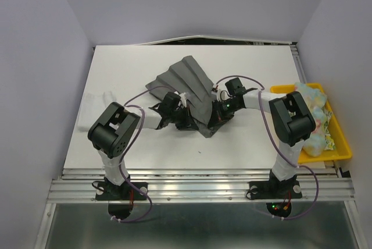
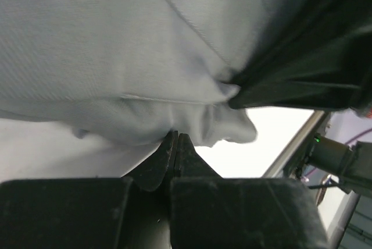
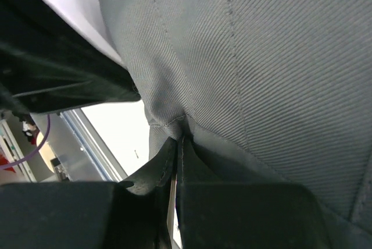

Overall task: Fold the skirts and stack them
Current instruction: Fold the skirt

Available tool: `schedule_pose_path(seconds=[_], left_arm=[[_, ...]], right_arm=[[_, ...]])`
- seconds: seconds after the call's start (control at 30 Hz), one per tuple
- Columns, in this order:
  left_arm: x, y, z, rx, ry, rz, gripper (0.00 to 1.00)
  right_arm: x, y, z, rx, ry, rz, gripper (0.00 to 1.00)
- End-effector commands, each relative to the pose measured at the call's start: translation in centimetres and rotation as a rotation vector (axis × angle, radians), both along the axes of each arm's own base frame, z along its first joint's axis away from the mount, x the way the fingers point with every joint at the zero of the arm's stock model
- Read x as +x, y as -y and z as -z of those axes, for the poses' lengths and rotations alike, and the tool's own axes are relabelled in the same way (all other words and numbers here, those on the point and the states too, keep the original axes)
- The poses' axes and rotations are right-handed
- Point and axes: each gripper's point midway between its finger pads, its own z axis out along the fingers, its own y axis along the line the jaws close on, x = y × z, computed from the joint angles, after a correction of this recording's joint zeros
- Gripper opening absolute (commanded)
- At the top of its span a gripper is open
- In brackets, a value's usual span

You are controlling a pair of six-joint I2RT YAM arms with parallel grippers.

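Observation:
A dark charcoal grey pleated skirt [image 1: 187,83] lies in folds on the middle of the white table [image 1: 244,138]. My left gripper [image 1: 179,106] is shut on its left lower edge; in the left wrist view [image 2: 176,138] the jaws pinch pale-looking cloth [image 2: 116,45]. My right gripper [image 1: 216,109] is shut on the skirt's right lower edge; in the right wrist view [image 3: 180,141] the jaws clamp a hemmed fold of grey twill [image 3: 261,57]. The two grippers are close together. A pale floral skirt [image 1: 317,118] lies bunched in a yellow tray at the right.
The yellow tray [image 1: 343,150] sits at the table's right edge beside my right arm. A pale whitish cloth [image 1: 93,105] lies at the table's left edge. A metal rail [image 1: 197,173] runs along the near edge.

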Motion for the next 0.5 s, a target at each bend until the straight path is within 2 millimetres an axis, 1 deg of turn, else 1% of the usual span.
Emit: schedule_pose_path(seconds=[0.0, 0.07, 0.17, 0.2, 0.3, 0.37, 0.47], left_arm=[[1.3, 0.2, 0.5, 0.026, 0.01, -0.035, 0.0], [1.5, 0.2, 0.5, 0.037, 0.011, -0.039, 0.0], [1.5, 0.0, 0.9, 0.052, 0.006, -0.045, 0.0], [1.6, 0.0, 0.9, 0.052, 0.009, -0.045, 0.0], [1.6, -0.2, 1.0, 0.065, 0.013, -0.049, 0.0], [1.6, -0.1, 0.9, 0.065, 0.013, -0.049, 0.0], [1.7, -0.1, 0.9, 0.065, 0.017, -0.049, 0.0]], right_arm=[[1.6, -1.0, -4.0, 0.045, 0.083, 0.009, 0.01], [1.7, -1.2, -5.1, 0.066, 0.094, 0.015, 0.01], [1.5, -1.7, -6.0, 0.084, 0.091, 0.015, 0.01], [1.2, -2.1, -6.1, 0.087, 0.084, 0.005, 0.01], [0.7, -2.3, -5.8, 0.078, 0.072, -0.002, 0.01], [0.0, -2.8, -5.5, 0.073, 0.067, -0.023, 0.01], [-0.7, -2.9, -4.6, 0.054, 0.055, -0.037, 0.01]])
